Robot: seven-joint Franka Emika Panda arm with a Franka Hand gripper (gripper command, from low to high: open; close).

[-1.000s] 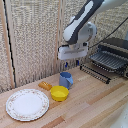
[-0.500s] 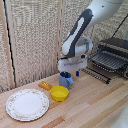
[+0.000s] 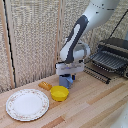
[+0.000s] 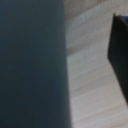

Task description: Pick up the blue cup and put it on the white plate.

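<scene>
The blue cup [image 3: 65,83] stands on the wooden table [image 3: 95,107], just behind the yellow bowl [image 3: 59,93]. My gripper [image 3: 67,78] is down at the cup, with its pale block right above it and its fingers reaching to the cup's top. In the wrist view the cup [image 4: 30,65] is a big blurred blue surface very close up. One dark finger [image 4: 120,55] stands apart from it with bare wood between, so the jaws look open. The white plate [image 3: 27,104] with its brownish rim lies on the table at the exterior view's left.
A small orange object [image 3: 45,85] lies beside the bowl. A black toaster oven [image 3: 111,60] stands at the exterior view's right. A woven screen [image 3: 35,40] backs the table.
The arm has come down and slightly toward the exterior view's left, bringing the gripper from above the cup down onto it. The cup, bowl and plate have not moved.
</scene>
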